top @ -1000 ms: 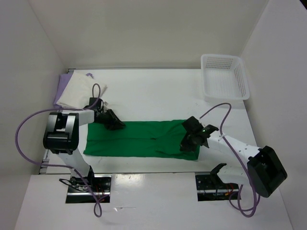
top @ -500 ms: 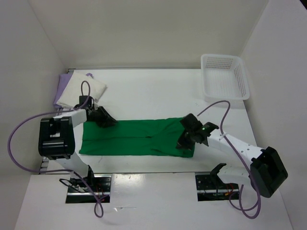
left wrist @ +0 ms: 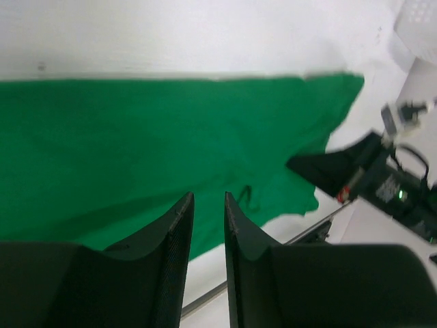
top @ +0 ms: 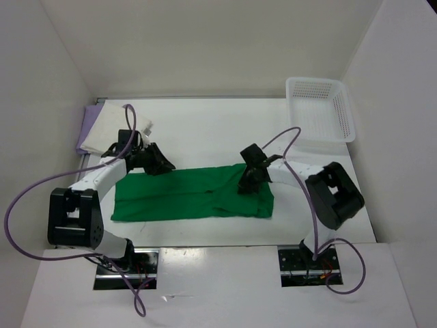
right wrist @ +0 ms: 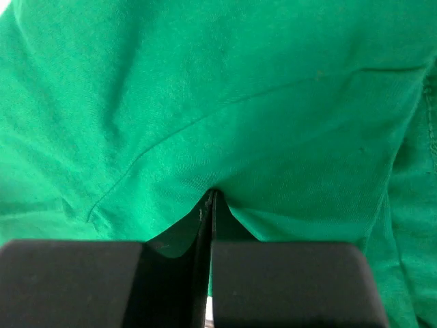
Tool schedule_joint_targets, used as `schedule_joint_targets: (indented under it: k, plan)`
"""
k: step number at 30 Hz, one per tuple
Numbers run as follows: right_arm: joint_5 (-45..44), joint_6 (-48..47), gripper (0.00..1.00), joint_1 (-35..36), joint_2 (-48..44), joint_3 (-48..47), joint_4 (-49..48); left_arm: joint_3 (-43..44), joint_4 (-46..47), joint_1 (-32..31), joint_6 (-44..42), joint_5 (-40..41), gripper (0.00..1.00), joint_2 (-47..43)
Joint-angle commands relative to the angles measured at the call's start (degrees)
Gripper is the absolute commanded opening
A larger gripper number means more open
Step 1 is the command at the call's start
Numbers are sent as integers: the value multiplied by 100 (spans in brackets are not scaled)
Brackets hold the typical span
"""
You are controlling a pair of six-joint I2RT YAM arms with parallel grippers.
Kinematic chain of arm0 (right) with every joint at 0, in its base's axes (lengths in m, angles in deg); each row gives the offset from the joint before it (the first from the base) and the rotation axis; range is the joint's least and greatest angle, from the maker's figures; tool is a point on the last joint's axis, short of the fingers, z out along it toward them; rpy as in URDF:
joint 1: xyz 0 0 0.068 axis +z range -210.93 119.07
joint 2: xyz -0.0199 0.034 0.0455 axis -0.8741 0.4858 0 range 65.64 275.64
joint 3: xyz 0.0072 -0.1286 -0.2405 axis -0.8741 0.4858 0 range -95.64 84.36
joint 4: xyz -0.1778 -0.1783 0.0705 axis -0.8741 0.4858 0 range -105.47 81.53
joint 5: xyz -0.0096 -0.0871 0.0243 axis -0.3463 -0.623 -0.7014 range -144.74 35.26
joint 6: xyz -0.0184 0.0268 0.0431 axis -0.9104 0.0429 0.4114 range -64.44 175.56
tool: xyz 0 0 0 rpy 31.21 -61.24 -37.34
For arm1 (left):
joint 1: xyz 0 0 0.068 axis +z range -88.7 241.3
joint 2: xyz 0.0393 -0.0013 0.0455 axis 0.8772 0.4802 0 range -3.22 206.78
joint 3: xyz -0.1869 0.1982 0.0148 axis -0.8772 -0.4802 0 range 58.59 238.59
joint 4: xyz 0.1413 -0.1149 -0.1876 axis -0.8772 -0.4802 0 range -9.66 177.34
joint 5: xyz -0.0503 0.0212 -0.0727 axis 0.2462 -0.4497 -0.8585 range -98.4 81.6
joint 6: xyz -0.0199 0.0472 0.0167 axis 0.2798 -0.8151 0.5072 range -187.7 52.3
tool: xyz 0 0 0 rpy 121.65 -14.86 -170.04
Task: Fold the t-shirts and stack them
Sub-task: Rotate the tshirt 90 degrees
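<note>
1. Now green t-shirt (top: 191,198) lies flat, near-left of the basket (top: 321,137), well apart.
2. On its basket-side edge the right gripper (top: 247,183) pinches shut; left gripper (top: 158,166) jaws slightly apart, empty.
3. We judge it limp, light: grip hems, corners.

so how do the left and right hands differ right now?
The left hand has its jaws slightly apart with nothing between them; the right hand is shut, pinching the green shirt. Left hovers above the shirt's far edge, right near its right end. Only the right is low over the same shirt.
</note>
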Motion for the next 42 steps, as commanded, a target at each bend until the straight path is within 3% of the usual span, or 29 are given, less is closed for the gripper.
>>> schedule_joint_targets:
  k: [1, 3, 6, 7, 9, 10, 11, 12, 14, 17, 18, 20, 21, 23, 24, 25, 27, 29, 30, 34, 37, 40, 41, 42]
  plan:
    - [-290, -470, 0, -169, 905, -805, -551, 328, -167, -241, -265, -74, 31, -292]
    - [-342, -812, 0, -293, 1443, -1325, -551, 329, -90, -303, -109, -13, 31, -424]
    - [-334, -1156, 0, -609, 2831, -2949, -350, 329, 139, -485, 156, -171, 31, -547]
    - [-334, -1375, 0, -741, 3243, -4207, -10, 407, 140, -566, 157, -14, 31, -548]
    - [-229, -1639, 0, -812, 4561, -5785, 544, 461, -9, -785, 157, 83, 33, -705]
    - [-228, -1901, 0, -812, 5010, -7672, 1365, 365, -10, -786, 278, 154, 33, -775]
    - [-167, -2035, 0, -812, 5893, -8726, 1852, 260, -10, -856, 332, 207, 33, -854]
    - [-167, -2158, 0, -812, 6319, -10895, 2301, 85, 43, -909, 393, 207, 34, -986]
    - [-106, -2238, 0, -882, 7050, -12990, 3328, 30, -35, -909, 455, 277, 36, -1205]
    - [229, -2360, 3, -892, 5687, -10966, 2546, 91, -167, -962, 455, 513, 37, -1391]
    - [55, -2492, 9, -831, 4751, -9795, 2299, 161, -255, -962, 455, 515, 37, -1391]
    - [53, -2590, 16, -716, 3701, -8445, 1363, 284, -361, -875, 324, 568, 37, -1391]
    - [288, -2590, 23, -663, 2652, -6994, 964, 285, -361, -804, 324, 568, 31, -1391]
    - [526, -2432, 29, -602, 1784, -5746, 365, 285, -414, -523, 219, 568, 24, -1391]
    - [632, -2240, 30, -488, 1145, -4652, -64, 285, -414, -444, 218, 498, 20, -1391]
    - [833, -2142, 30, -365, 912, -4146, -259, 285, -466, -382, 122, 497, 12, -1339]
    - [1098, -1757, 30, 142, 647, -2927, -802, 224, -545, -154, -45, 497, 7, -1339]
    - [1248, -1431, 12, 583, 576, -2133, -1226, 223, -625, 74, -203, 497, 1, -1339]
    - [1318, -1116, 0, 968, 628, -2006, -1567, 223, -694, 145, -204, 497, 0, -1339]
    - [1442, -726, 0, 1647, 1198, -1934, -2133, 171, -748, 295, -397, 611, 0, -1462]
    - [1355, -559, 24, 1877, 1628, -2074, -2326, 66, -801, 348, -397, 612, 0, -1514]
    - [1354, -349, 36, 2000, 2103, -2294, -2327, -92, -748, 348, -397, 672, 3, -1769]
    - [1215, -348, 47, 2000, 2192, -2295, -2379, -93, -748, 348, -449, 751, 5, -1830]
    - [1213, -270, 49, 2000, 2271, -2295, -2432, -145, -748, 348, -450, 752, 7, -1883]
